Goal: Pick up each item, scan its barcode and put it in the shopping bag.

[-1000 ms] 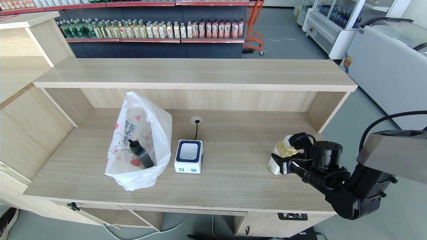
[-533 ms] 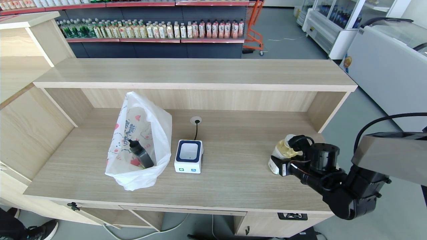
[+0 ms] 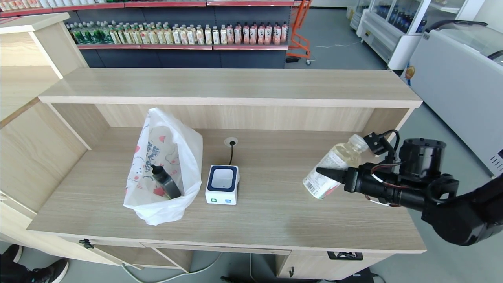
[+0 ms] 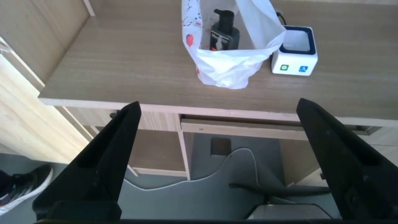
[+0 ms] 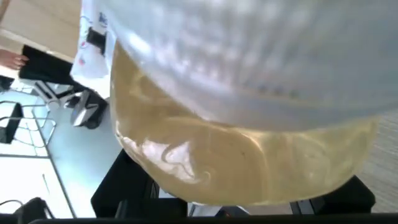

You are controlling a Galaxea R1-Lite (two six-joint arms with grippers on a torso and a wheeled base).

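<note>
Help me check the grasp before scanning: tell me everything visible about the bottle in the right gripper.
The bottle is clear plastic and holds pale yellow liquid. It has a whitish cap and a white label with red near the base. It tilts with the cap up and the base toward the scanner, and it seems clear of the counter. The right gripper is shut across its middle; nothing else touches it.

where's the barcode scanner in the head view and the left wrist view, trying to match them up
Head view: the barcode scanner stands mid-counter, just to the robot's right of the shopping bag.
Left wrist view: the barcode scanner sits on the counter against that bag.
Shared landmark: the black pump bottle inside the bag.
</note>
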